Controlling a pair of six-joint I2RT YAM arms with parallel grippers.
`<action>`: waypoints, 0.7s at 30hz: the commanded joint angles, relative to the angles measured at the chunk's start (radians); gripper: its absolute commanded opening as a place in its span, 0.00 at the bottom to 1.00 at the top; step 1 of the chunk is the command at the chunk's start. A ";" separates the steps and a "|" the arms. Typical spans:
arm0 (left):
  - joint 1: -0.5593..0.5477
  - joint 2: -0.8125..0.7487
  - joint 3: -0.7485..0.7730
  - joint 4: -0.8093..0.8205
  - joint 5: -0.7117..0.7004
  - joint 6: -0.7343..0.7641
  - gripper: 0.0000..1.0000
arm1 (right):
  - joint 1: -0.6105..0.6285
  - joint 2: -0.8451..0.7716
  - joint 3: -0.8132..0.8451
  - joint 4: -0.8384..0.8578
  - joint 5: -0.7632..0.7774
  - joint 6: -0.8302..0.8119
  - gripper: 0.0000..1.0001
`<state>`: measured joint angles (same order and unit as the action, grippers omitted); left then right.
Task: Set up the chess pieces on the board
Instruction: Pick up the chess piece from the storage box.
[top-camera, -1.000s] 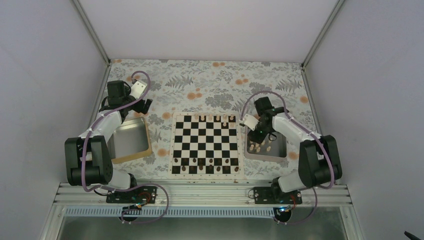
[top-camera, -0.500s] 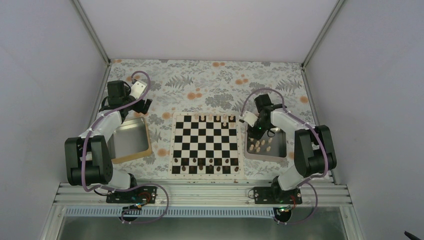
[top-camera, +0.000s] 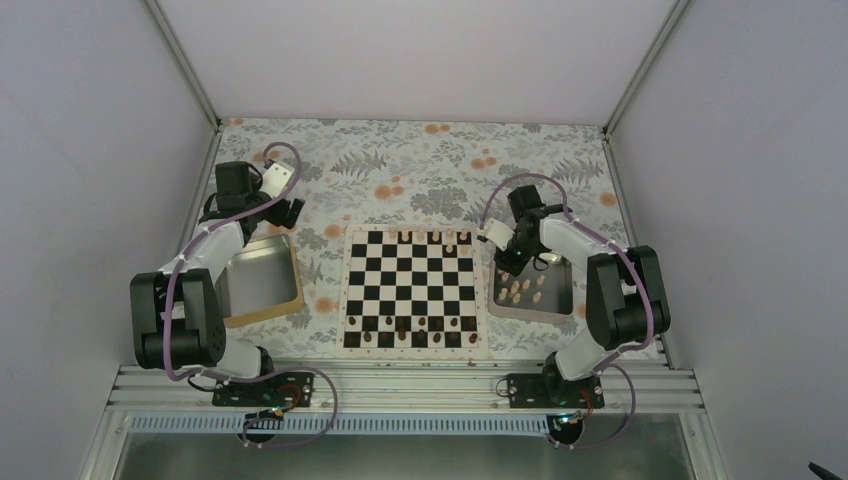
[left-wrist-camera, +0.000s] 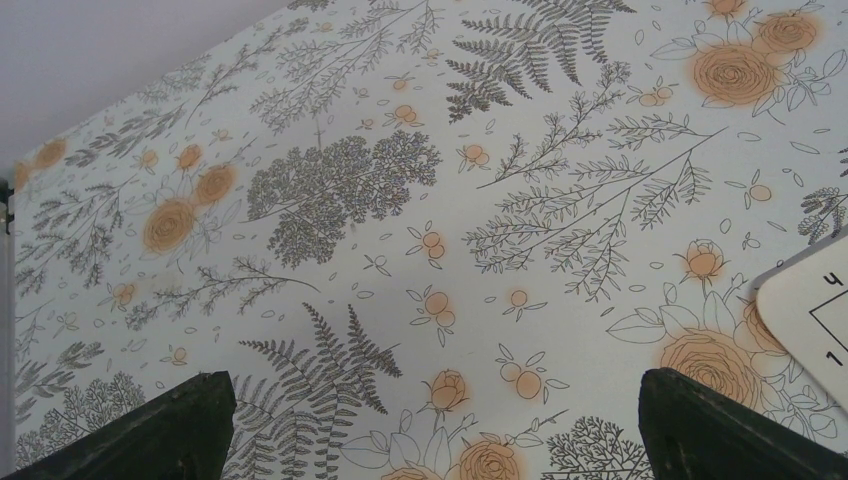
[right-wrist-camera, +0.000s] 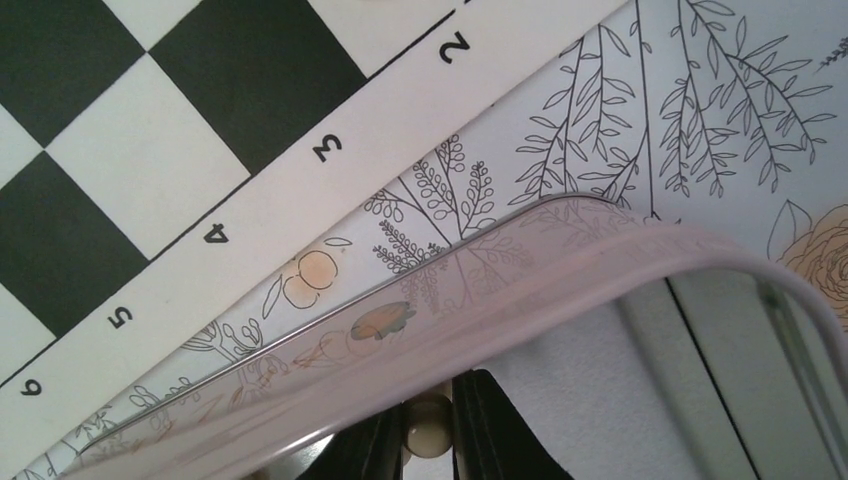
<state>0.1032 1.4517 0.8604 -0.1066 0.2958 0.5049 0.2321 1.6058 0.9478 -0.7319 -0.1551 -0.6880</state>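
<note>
The board (top-camera: 410, 286) lies mid-table; its numbered edge (right-wrist-camera: 215, 235) runs through the right wrist view. A few pale chess pieces (top-camera: 428, 237) stand on its far row. More pale pieces (top-camera: 520, 292) lie in the steel tray (top-camera: 566, 310) to its right. My right gripper (top-camera: 514, 263) is low inside that tray's far left corner. In the right wrist view its fingers are shut on a pale round-headed piece (right-wrist-camera: 430, 432), just behind the tray rim (right-wrist-camera: 560, 265). My left gripper (left-wrist-camera: 430, 440) hangs open over the floral cloth, holding nothing.
Dark pieces (top-camera: 410, 328) line the board's near rows. A second square tray (top-camera: 298, 275) sits left of the board, below the left gripper (top-camera: 290, 212). The board's corner (left-wrist-camera: 810, 310) shows at the right edge of the left wrist view. White walls enclose the table.
The right gripper shifted toward the tray's far left corner and closed on a pale piece. The left arm has not moved.
</note>
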 joint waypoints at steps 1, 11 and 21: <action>0.006 0.007 0.018 0.017 0.005 0.003 1.00 | -0.018 -0.016 0.022 0.015 0.012 -0.004 0.10; 0.005 -0.006 0.017 0.017 0.011 0.000 1.00 | -0.021 -0.067 0.119 -0.078 0.059 -0.008 0.08; 0.005 -0.020 0.023 0.010 0.015 -0.002 1.00 | 0.112 -0.018 0.314 -0.175 0.101 0.023 0.09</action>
<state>0.1032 1.4513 0.8604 -0.1066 0.2966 0.5049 0.2687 1.5646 1.1847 -0.8589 -0.0692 -0.6857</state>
